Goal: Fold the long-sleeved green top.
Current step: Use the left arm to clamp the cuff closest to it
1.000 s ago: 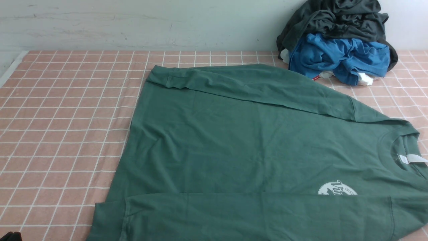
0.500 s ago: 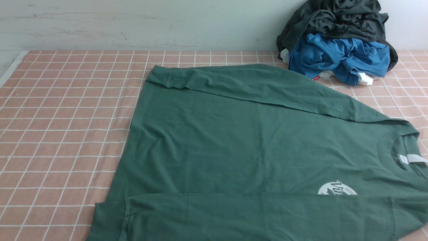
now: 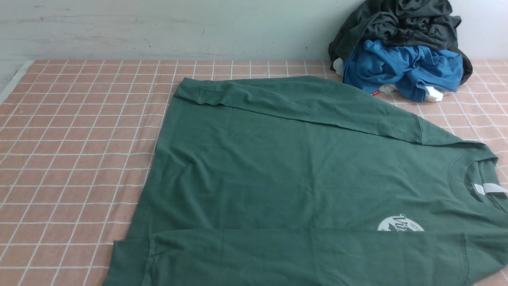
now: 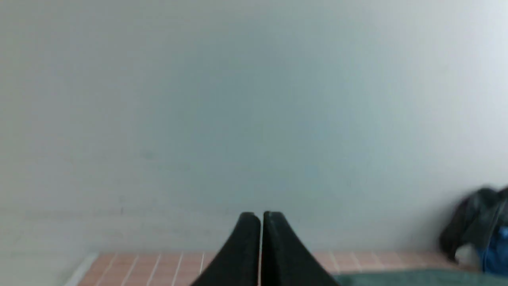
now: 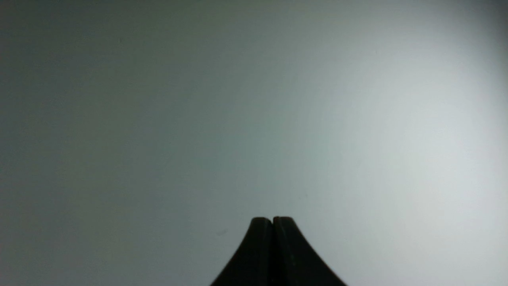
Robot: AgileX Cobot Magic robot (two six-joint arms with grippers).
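The green long-sleeved top lies flat while the left end effector and right end effector are clenched

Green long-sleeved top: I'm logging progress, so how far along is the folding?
Done: the green long-sleeved top lies flat, with the far sleeve and near sleeve both folded in over the body, the near one covering part of the white logo. In hand: nothing; the left gripper and right gripper are shut, empty, facing the wall. Left: folding the body itself, which lies at full length.
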